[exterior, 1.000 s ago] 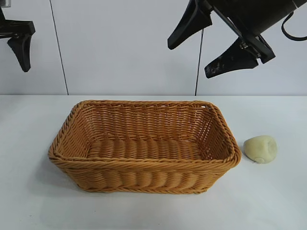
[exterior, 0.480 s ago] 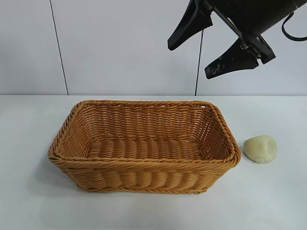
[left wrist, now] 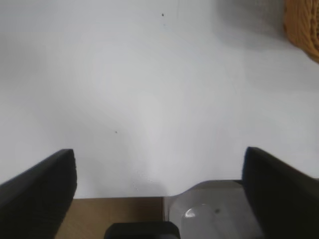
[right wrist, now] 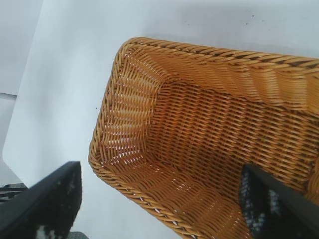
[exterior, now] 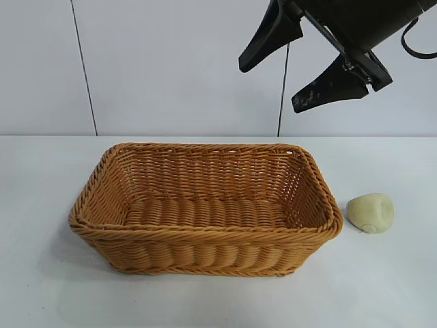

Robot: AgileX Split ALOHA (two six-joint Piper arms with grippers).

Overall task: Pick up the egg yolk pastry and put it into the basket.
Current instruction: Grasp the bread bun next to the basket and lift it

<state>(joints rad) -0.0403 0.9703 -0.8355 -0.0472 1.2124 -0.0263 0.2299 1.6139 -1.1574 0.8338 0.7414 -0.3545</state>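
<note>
Pastry not yet picked up; basket empty.

The pastry (exterior: 371, 212), a smooth, matte, pale cream dome, lies tipped on the white table (exterior: 41, 287) just beside the basket's (exterior: 205, 236) right end, apart from its braided rim. The right gripper (exterior: 300, 65) hangs high above the basket's right end, released, fingers spread with nothing between them. The left gripper (left wrist: 159, 189), also released and empty, looks down on bare table off the basket's corner. To do this well, I'd bring the right gripper out past the rim, straddle the dome across its width, and close gently: it looks soft and could dent or roll. The ribbed wicker floor gives a forgiving landing.
</note>
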